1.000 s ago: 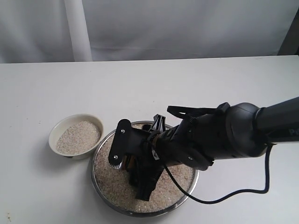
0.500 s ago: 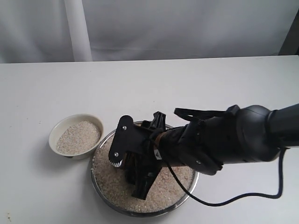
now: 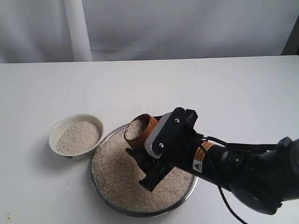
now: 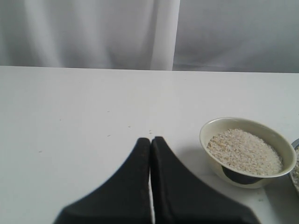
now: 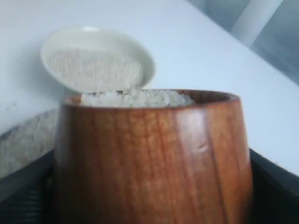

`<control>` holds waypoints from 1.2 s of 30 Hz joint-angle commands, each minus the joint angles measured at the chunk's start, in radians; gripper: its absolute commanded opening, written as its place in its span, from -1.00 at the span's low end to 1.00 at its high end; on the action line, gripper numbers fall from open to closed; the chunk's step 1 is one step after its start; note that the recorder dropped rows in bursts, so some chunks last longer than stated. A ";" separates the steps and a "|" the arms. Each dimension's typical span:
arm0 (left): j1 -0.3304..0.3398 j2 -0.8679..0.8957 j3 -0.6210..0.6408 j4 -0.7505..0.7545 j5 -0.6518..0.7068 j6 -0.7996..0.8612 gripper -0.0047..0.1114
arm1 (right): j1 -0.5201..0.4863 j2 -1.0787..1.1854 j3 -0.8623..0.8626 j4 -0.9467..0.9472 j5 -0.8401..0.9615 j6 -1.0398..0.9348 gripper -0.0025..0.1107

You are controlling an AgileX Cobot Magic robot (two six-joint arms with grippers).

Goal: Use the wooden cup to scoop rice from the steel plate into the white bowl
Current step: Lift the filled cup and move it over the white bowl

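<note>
My right gripper (image 3: 150, 147) is shut on the wooden cup (image 3: 141, 131), holding it above the far left part of the steel plate (image 3: 109, 199). The cup is full of rice (image 5: 135, 98) up to its rim. More rice (image 3: 119, 179) covers the plate. The white bowl (image 3: 61, 126) sits on the table just left of the plate and holds rice as well. In the right wrist view the cup (image 5: 149, 154) fills the frame, with the bowl (image 5: 145, 58) beyond it. My left gripper (image 4: 150, 140) is shut and empty over bare table, to the left of the bowl (image 4: 215, 154).
A white table (image 3: 196, 88) stretches behind and to both sides. A pale curtain with a white post (image 3: 77, 30) hangs at the back. A black cable (image 3: 224, 200) trails from the right arm near the plate's right rim.
The right gripper has turned and lifted out of the rice. The wooden cup, hidden down in the plate before, now shows mouth-up and full above the plate's far left.
</note>
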 commanded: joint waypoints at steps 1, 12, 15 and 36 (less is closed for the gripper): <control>-0.004 -0.002 -0.008 -0.005 -0.010 -0.002 -0.92 | -0.008 -0.014 0.019 0.005 -0.169 0.052 -0.96; -0.004 -0.002 -0.008 -0.005 -0.010 -0.002 -0.92 | -0.008 -0.014 0.001 0.005 -0.137 0.029 -0.96; -0.004 -0.002 -0.008 -0.005 -0.010 -0.002 -0.92 | -0.008 -0.016 -0.077 0.005 0.025 0.029 -0.96; -0.004 -0.002 -0.008 -0.005 -0.010 -0.002 -0.92 | 0.117 0.194 -0.927 -0.169 1.048 -0.068 -0.96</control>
